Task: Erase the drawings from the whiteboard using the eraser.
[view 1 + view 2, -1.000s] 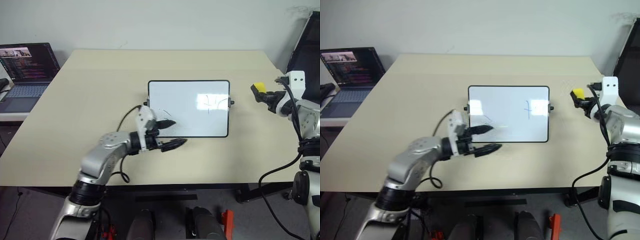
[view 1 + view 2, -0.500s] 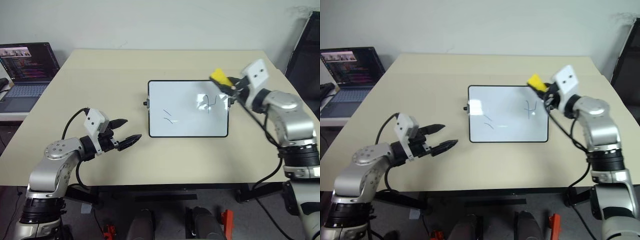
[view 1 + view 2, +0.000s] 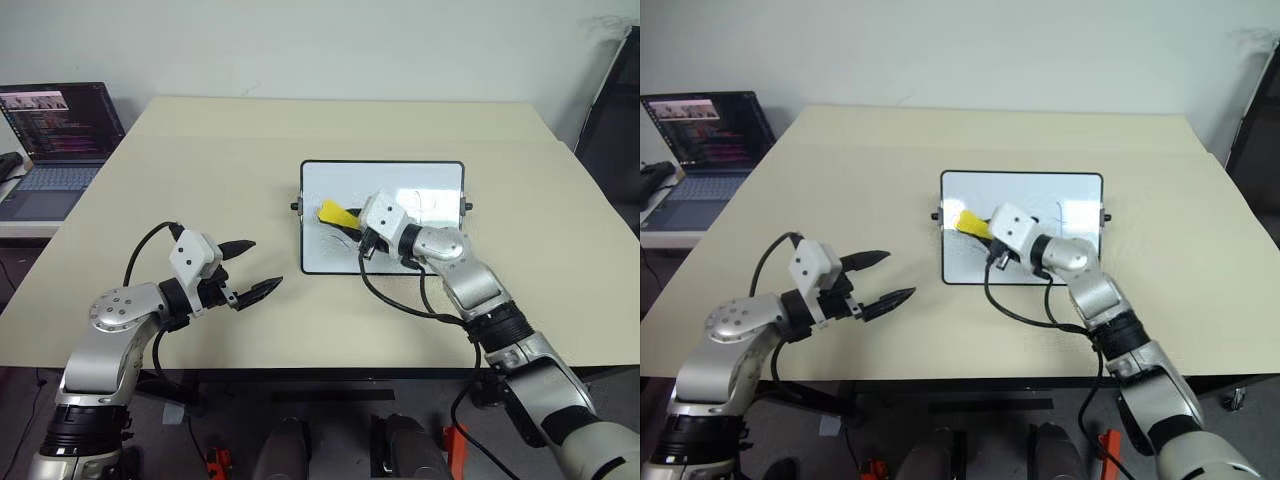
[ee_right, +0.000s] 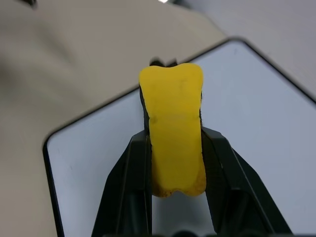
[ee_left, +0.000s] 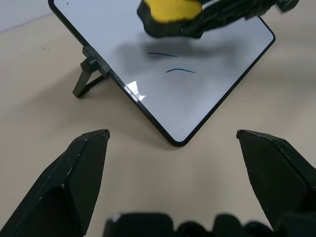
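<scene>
The whiteboard [image 3: 400, 180] stands propped up in the middle of the table. My right gripper [image 3: 345, 218] is shut on the yellow eraser [image 3: 335, 212] and hovers over the board's left part, right by two short slanted strokes [image 5: 180, 71]. Whether the eraser touches the surface I cannot tell. A small cross-like drawing [image 3: 1062, 213] sits on the board's right half. My left gripper [image 3: 262, 264] is open and empty, low over the table just left of the board's near left corner, pointing towards it.
A laptop [image 3: 55, 130] with a lit screen stands on a side desk at the far left. A dark object [image 3: 615, 100] rises past the table's right edge. Bare tabletop [image 3: 200, 170] surrounds the board.
My right arm swung left with the eraser, from beside the table's right edge, past the board's right edge, to its left part. The left gripper drew back off the board, then stayed.
</scene>
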